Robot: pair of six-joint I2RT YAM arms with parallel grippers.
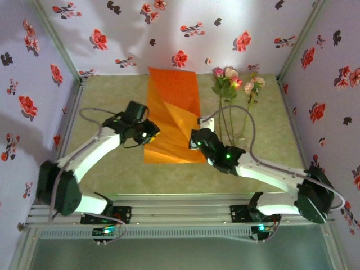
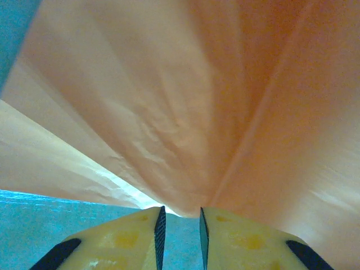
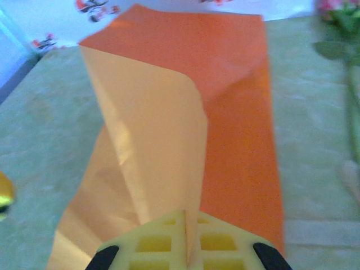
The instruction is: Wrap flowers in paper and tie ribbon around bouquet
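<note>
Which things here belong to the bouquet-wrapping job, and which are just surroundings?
Job:
paper, partly folded up
flowers, lying to its right
right gripper, shut on the paper
left gripper, at the paper's left edge

Surroundings:
table
flower-print walls

One orange paper (image 1: 174, 104) lies at the centre of the overhead frame. One bunch of flowers (image 1: 229, 73) lies at the upper right, with about five pink and cream blooms on some four thin stems that are hard to count apart. There are two grippers, the left gripper (image 1: 152, 134) left of centre and the right gripper (image 1: 194, 138) right of centre, each with two fingers.
</note>
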